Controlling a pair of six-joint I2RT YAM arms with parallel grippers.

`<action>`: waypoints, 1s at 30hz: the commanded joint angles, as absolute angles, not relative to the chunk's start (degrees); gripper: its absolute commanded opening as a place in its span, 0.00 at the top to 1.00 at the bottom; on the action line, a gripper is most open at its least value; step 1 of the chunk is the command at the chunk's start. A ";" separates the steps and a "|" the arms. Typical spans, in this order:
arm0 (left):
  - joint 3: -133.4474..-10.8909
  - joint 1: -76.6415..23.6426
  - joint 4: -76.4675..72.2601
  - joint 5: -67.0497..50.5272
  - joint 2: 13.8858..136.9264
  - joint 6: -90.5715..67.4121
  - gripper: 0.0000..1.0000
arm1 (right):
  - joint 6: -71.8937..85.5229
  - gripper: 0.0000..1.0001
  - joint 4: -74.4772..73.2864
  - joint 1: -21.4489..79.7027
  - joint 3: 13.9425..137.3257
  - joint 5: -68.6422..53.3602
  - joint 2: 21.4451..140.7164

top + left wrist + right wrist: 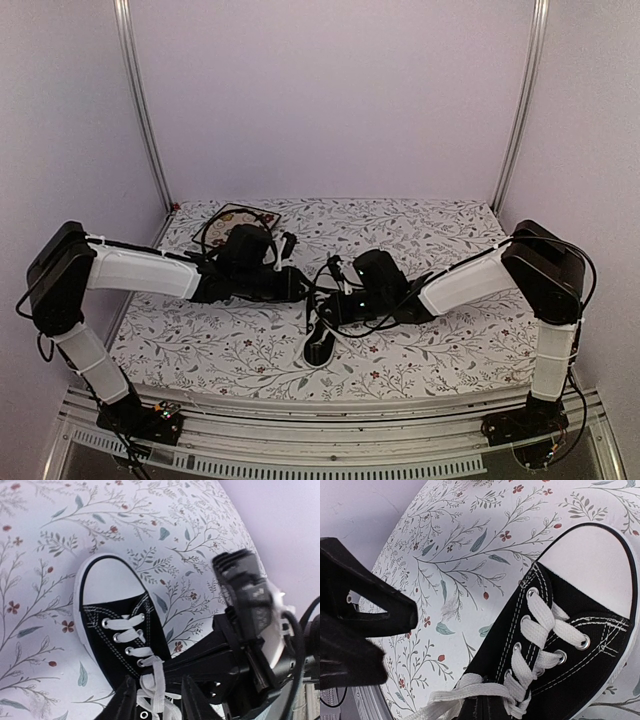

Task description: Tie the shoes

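Note:
The shoe (320, 342) is a black canvas sneaker with a white toe cap (106, 577) and white laces (131, 636), lying at the table's middle with its toe toward the near edge. My left gripper (156, 700) hovers over the top eyelets, its jaws apart, and a loose lace strand (156, 682) hangs between them untouched. My right gripper (326, 306) reaches in from the right, shut, its tip at the same lace crossing (485, 692). Whether it pinches the lace is hidden. The left gripper's fingers (385, 605) show at the left of the right wrist view.
A square floral plate (238, 218) lies at the back left behind the left arm. A flowered cloth (450, 350) covers the table. Both arms meet over the shoe, with cables looping around them. Metal posts (140, 100) stand at the back corners.

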State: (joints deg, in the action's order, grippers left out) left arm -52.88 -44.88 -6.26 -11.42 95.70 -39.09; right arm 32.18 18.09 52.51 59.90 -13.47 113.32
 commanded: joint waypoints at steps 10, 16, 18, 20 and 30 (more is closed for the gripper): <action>-54.63 -43.33 -4.18 -16.90 103.01 -39.83 0.80 | 32.52 0.98 19.17 52.82 59.23 -12.84 113.13; -54.46 -43.34 -5.64 -17.45 103.14 -39.88 0.80 | 32.43 0.98 19.20 52.86 59.35 -12.88 113.20; -54.41 -43.41 -6.10 -17.49 103.12 -39.99 0.80 | 32.35 0.98 19.20 52.83 59.36 -12.92 113.29; -54.45 -43.41 -6.66 -17.59 103.10 -40.07 0.79 | 32.38 0.98 19.24 52.87 59.35 -12.96 113.33; -54.84 -43.31 -8.44 -17.36 103.34 -40.77 0.79 | 32.21 0.98 19.12 52.83 59.34 -13.12 113.23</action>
